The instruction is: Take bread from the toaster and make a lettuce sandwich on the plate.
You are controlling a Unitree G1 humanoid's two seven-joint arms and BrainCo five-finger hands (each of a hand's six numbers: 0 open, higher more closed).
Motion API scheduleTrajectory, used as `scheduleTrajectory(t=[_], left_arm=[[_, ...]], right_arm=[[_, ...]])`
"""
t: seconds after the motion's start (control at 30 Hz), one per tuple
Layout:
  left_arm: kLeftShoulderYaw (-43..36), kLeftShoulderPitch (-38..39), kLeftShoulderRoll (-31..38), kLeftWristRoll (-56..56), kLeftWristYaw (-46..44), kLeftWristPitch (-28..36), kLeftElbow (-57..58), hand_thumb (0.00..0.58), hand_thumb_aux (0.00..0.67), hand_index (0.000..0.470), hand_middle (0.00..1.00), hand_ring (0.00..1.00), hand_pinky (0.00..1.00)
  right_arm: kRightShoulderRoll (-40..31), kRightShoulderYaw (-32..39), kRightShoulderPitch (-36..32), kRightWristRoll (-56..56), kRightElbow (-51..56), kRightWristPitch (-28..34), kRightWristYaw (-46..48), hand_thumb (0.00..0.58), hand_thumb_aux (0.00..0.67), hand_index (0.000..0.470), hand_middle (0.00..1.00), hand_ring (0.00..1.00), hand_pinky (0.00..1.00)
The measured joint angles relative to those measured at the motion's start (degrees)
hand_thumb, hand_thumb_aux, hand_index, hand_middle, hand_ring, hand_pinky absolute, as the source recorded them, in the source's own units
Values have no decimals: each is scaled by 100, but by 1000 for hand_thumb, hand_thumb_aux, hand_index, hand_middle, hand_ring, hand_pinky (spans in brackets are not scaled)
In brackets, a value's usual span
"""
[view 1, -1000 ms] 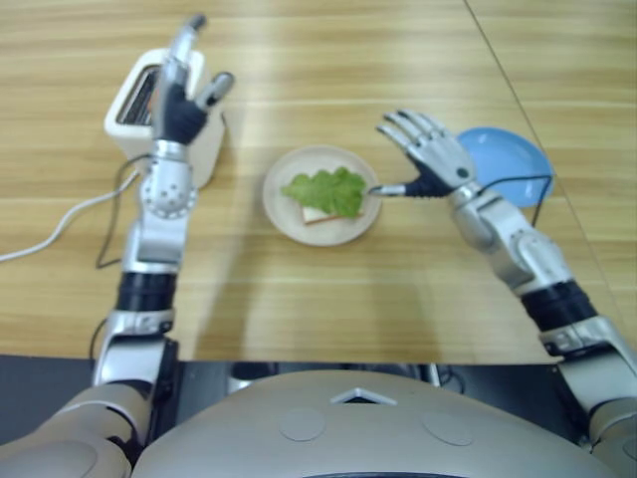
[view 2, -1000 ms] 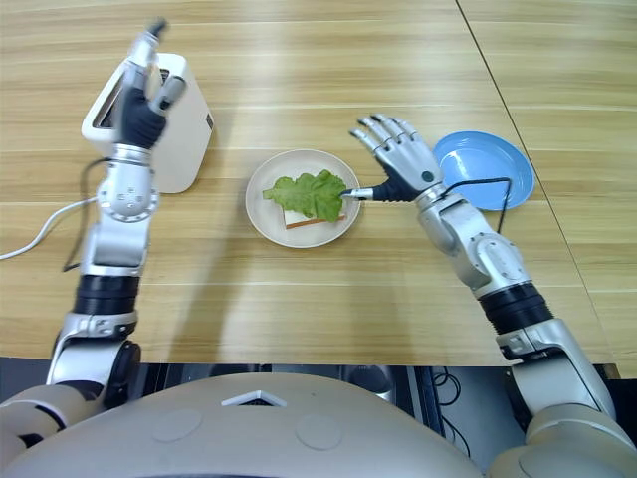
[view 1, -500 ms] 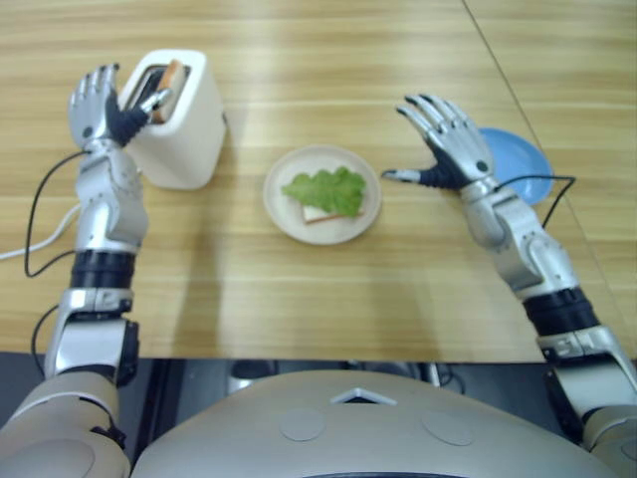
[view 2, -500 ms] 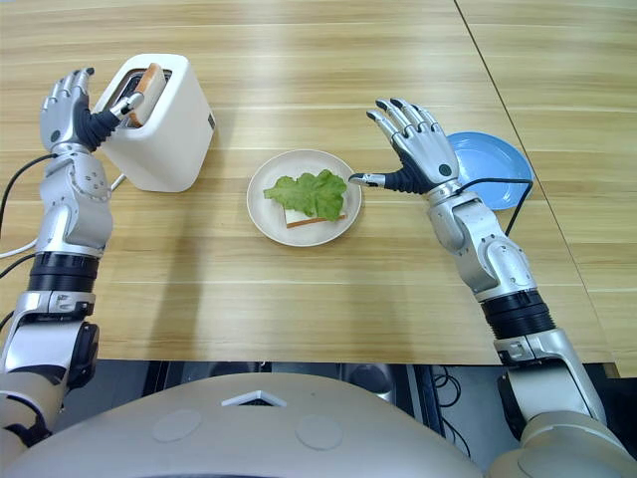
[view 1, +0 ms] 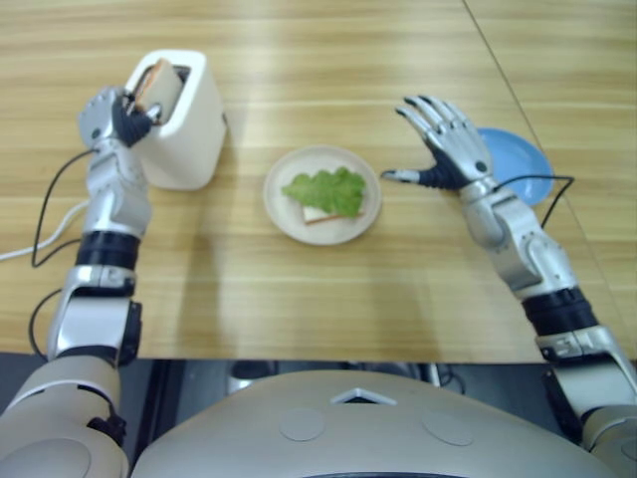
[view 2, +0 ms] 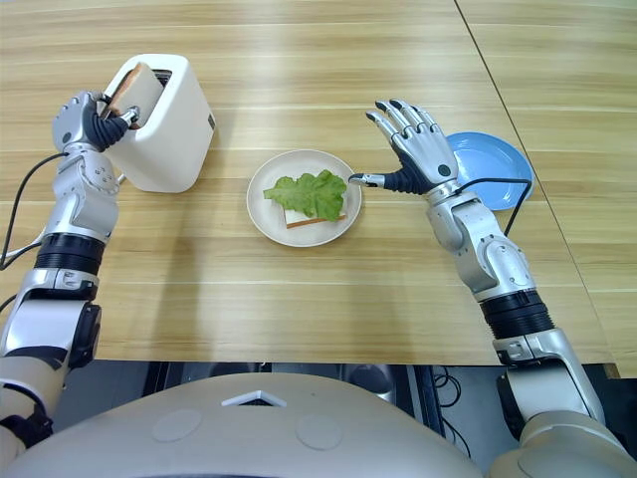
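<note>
While about to grip bread slice (view 2: 136, 88) in toaster (view 2: 177, 139) slot, had left hand (view 2: 90, 121) raised, fingers closing on it; held right hand (view 2: 420, 154) splayed open beside plate (view 2: 263, 219).

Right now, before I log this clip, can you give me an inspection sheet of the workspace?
Surface: wooden table, a seam running along its right side.
Job's things: white toaster with a toast slice sticking out of its slot; cream plate holding a bottom slice under a lettuce leaf.
Clutter: blue plate at the right.
Hands: left hand closing on the toast slice; right hand open, between the two plates.
Cables: white toaster cord at the left; black cable across the blue plate.
Surroundings: dark floor with cables and metal gear beyond the table's near edge.
</note>
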Motion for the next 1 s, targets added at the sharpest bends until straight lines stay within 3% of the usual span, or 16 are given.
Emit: scheduleTrajectory(t=[0.17,0.33,0.4,0.5,0.67,1.0], left_arm=[[47,239,-12,-81,423,-343,-752,580,670,460,1000,1000,1000],[467,840,-105,-231,1356,-1497,-2822,580,670,460,1000,1000,1000],[783,921,-186,-665,1401,-2005,-3705,580,670,460,1000,1000,1000],[1023,879,-411,-1786,830,-2439,-3951,580,670,460,1000,1000,1000],[701,625,-1327,-4121,-1252,-2411,-2876,580,670,460,1000,1000,1000],[-108,116,-2209,-4706,-3318,-1701,234,580,670,460,1000,1000,1000]], right_arm=[[4,0,-2,-1,7,4,-1,0,0,0,0,0,0],[16,-2,-11,-2,78,-5,-9,0,0,0,0,0,0],[13,-1,-12,-3,145,-8,-16,0,0,0,0,0,0],[16,-15,-10,21,208,-31,-60,0,0,0,0,0,0],[106,-242,-15,487,324,-172,-89,0,0,0,0,0,0],[133,-569,6,1273,746,-493,-6,0,0,0,0,0,0]])
